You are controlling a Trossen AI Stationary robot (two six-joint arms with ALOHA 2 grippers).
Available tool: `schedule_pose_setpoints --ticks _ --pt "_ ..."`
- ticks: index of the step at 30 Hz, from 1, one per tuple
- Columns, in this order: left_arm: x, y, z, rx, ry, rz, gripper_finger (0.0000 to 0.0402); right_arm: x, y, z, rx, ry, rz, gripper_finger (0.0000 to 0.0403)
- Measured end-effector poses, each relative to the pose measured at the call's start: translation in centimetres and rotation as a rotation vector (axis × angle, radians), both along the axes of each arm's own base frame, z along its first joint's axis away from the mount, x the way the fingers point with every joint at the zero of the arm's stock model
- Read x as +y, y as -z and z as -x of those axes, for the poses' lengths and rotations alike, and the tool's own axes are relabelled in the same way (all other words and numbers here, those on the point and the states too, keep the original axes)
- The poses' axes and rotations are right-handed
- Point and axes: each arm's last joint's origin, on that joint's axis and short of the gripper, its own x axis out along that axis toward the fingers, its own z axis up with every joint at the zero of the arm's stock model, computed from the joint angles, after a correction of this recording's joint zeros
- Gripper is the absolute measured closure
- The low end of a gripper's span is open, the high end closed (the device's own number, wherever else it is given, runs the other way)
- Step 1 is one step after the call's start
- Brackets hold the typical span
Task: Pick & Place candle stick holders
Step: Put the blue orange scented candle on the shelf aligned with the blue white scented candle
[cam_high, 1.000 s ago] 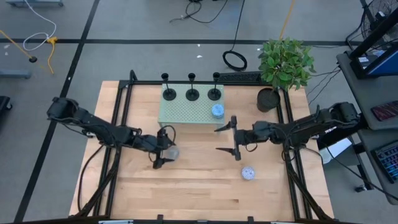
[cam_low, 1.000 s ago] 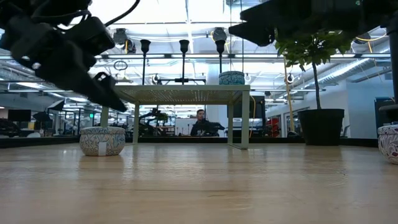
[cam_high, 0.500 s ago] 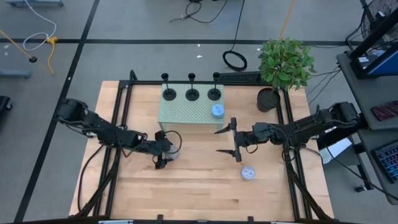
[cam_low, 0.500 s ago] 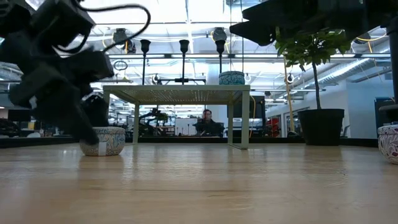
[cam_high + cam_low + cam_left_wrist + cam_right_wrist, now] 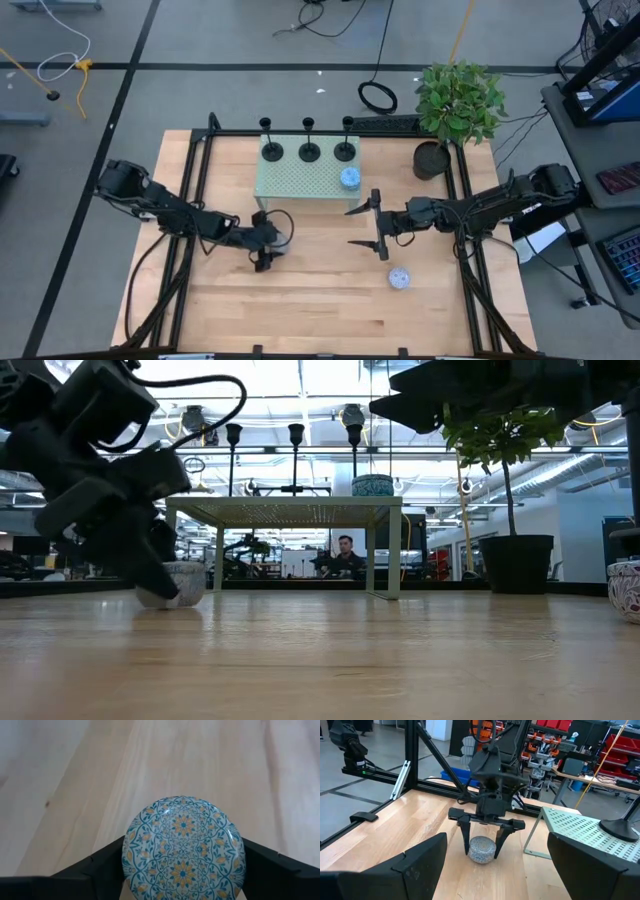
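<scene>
Three matte-black candle stick holders (image 5: 308, 150) stand in a row along the far edge of the green perforated stand (image 5: 300, 180) at the far middle of the table (image 5: 320, 300), a patterned tin (image 5: 349, 178) sitting on the stand's right side near them. Neither arm is at them: the left gripper (image 5: 268, 247) is lowered around a round blue-and-yellow floral tin (image 5: 183, 847) on the wood just in front of the stand's left end, its fingers (image 5: 100, 865) straddling the tin and not visibly pressing it, while the right gripper (image 5: 376, 225) hovers with its jaws spread wide and empty, to the right of centre. A third tin (image 5: 399, 278) lies nearer on the right. Each holder looks rigid and light but top-tall on a small disc, so likely tippy; the thin stem offers the natural hold, taken low near the base to keep it upright.
</scene>
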Motion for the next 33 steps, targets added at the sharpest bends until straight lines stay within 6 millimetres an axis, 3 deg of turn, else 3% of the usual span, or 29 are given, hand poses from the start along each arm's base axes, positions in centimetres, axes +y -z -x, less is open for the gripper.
schedule_pose_setpoints --ticks 4,11,16,23,33 --pt "-0.1 -0.3 -0.3 -0.037 0.002 0.009 0.0100 0.0 0.0 0.0 0.000 0.000 0.000 0.0067" --pt "-0.1 -0.4 -0.4 -0.059 0.000 0.015 0.0075 0.0 0.0 0.0 0.000 0.000 0.000 0.0067" --pt "0.1 -0.9 -0.8 -0.120 -0.018 0.032 0.0102 0.0 0.0 0.0 0.000 0.000 0.000 0.0067" --pt "0.5 -1.5 -1.4 -0.167 -0.045 0.055 0.0101 0.0 0.0 0.0 0.000 0.000 0.000 0.0067" --pt "0.0 -6.9 -5.6 -0.286 0.008 -0.014 0.0102 0.0 0.0 0.0 0.000 0.001 0.000 0.0067"
